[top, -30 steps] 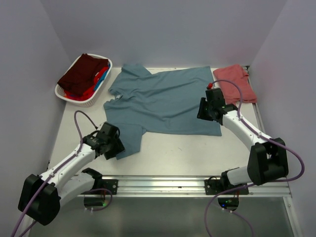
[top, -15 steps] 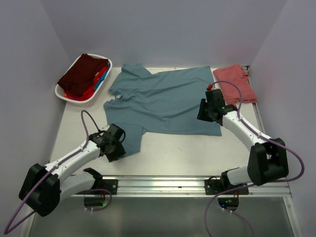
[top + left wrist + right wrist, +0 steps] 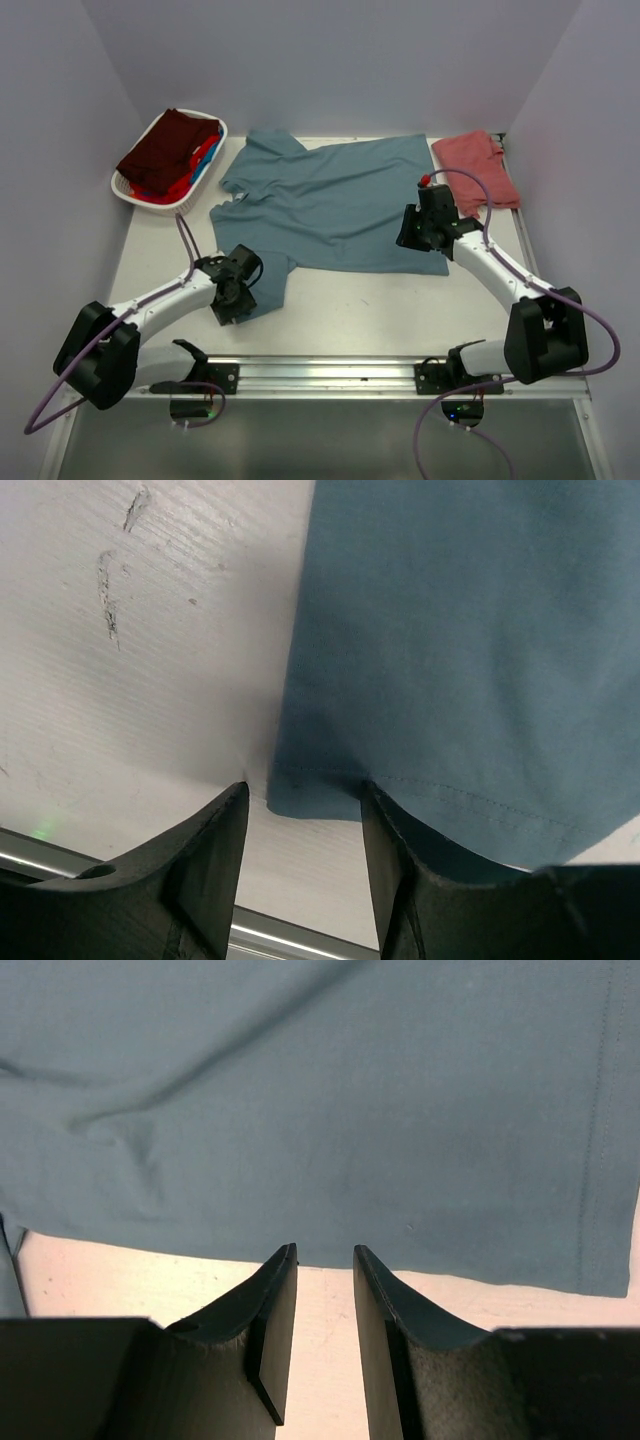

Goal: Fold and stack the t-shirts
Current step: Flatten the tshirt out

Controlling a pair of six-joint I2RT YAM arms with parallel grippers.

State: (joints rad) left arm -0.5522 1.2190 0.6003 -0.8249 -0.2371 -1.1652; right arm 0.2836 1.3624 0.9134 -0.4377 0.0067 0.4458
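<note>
the slate teal-blue t-shirt (image 3: 335, 205) lies spread flat across the middle of the table (image 3: 350, 300), collar end towards the left and hem towards the right. one sleeve reaches to the near left.

the left arm stretches low from its base at the near left, forearm almost level with the table and wrist bent down over the near corner of that sleeve. the left gripper (image 3: 302, 786) stands released, its two dark fingers (image 3: 200, 870) well apart. the sleeve's corner lies between them, and the right-hand finger overlaps the cloth's edge. nothing is pinched.

the right arm reaches up the right side of the table, elbow low near its base, wrist tipped down over the shirt's near right part, by the hem. the right gripper (image 3: 323, 1250) has its fingers close together with a narrow slit between them, tips just at the shirt's near edge. only bare table shows in the slit, so it grips nothing.

the salmon-red t-shirt (image 3: 478, 165) lies at the far right corner, just beside the teal one. the white basket (image 3: 122, 186) sits at the far left with a dark maroon t-shirt (image 3: 165, 145) on top and bright blue cloth (image 3: 197, 168) showing beneath.
</note>
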